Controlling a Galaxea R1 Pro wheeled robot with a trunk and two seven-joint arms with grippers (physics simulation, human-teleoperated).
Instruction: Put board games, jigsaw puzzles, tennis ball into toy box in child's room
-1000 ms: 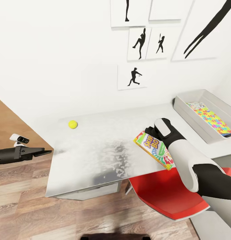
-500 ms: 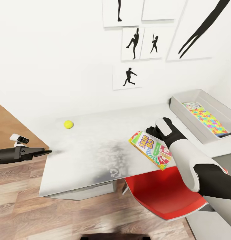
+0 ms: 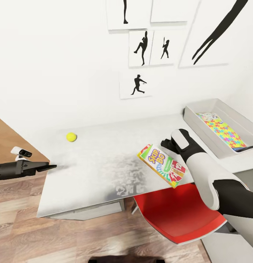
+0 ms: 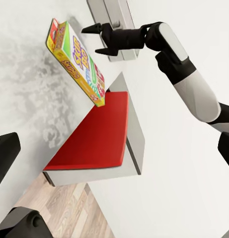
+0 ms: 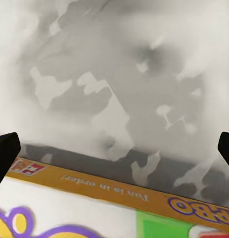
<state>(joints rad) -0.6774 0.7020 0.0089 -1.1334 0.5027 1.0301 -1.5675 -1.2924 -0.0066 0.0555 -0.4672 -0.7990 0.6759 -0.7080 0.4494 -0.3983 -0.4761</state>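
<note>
Right gripper (image 4: 97, 39): jaws spread, empty.
SKIP-BO box (image 3: 162, 165): now lying free below gripper, on table (image 3: 97, 171).
Toy box (image 3: 199, 126): beyond gripper, awaiting it.

Red chair seat (image 3: 177, 213) tucked under desk edge, wood-plank floor (image 3: 24, 226), white wall (image 3: 60, 65)

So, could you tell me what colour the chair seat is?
Red chair seat, clearest in the head view.

Bare table (image 3: 101, 153) between tennis ball (image 3: 71, 137) and SKIP-BO box (image 3: 161, 164)
</note>
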